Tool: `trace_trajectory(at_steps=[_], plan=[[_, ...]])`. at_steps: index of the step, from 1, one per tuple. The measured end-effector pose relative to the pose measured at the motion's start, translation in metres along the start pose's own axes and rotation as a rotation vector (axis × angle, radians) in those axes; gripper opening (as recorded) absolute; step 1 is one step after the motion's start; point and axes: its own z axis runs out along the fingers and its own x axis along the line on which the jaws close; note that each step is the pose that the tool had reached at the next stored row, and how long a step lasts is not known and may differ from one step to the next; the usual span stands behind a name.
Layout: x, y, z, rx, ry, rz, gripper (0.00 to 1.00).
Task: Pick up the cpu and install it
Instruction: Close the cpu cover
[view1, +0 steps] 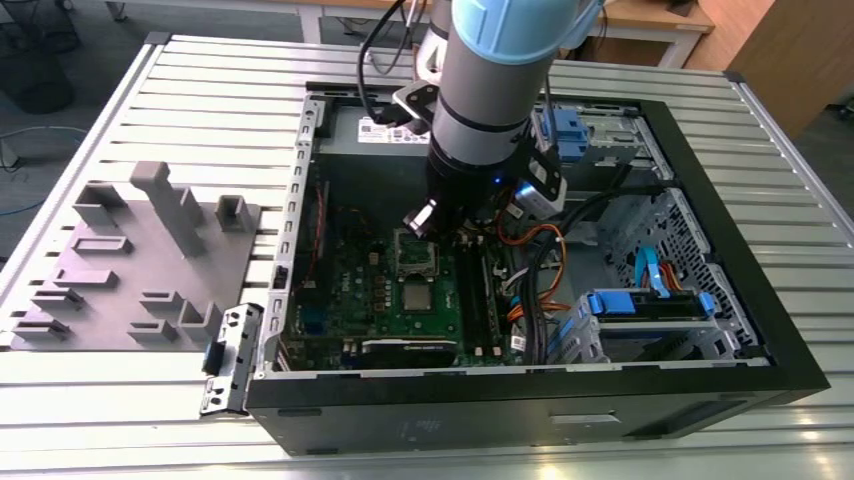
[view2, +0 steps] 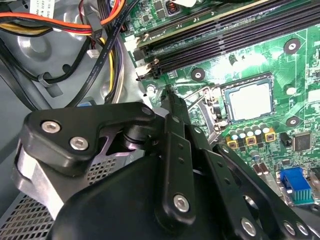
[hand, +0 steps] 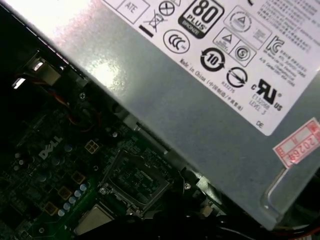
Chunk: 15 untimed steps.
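- The arm is reaching down into the open computer case (view1: 534, 400), which is lying on its side on the slatted tabletop (view1: 200, 90). The claw (view1: 447, 222) is hanging low over the green motherboard (view1: 367, 290).
- The cpu (view1: 419, 297) is lying flat on the motherboard, silver-grey top facing up. It is sitting in the socket, just beside its opened metal frame, and nothing else is touching it.
- In the exterior view, the claw is hovering at the opened frame's far edge. The cpu is lying in the socket, past the frame on the side toward the case's near wall, so the frame is sitting between claw and chip.
- In the second wrist view, the black claw (view2: 172, 100) is pointing at the board near the memory slots (view2: 220, 35). The cpu (view2: 250, 102) is sitting off to one side of it, not under it.
- In the first wrist view, the opened socket (hand: 135, 182) frame is showing below the grey power supply (hand: 200, 115), with the pale cpu (hand: 95, 220) just beyond it.
- The chip is square, so it is offering no long axis. Its edges are running parallel to the board's edges and to the socket frame.
- The claw is closed.
- The grey plastic tray (view1: 134, 260) is lying on the tabletop at the exterior view's left, well apart from the claw.
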Motion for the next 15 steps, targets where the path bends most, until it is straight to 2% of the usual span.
trace_trajectory(at_steps=[15], plan=[[0.0029, -0.0042, -0.0023, -0.0024, 0.0036, -0.012, 0.11]])
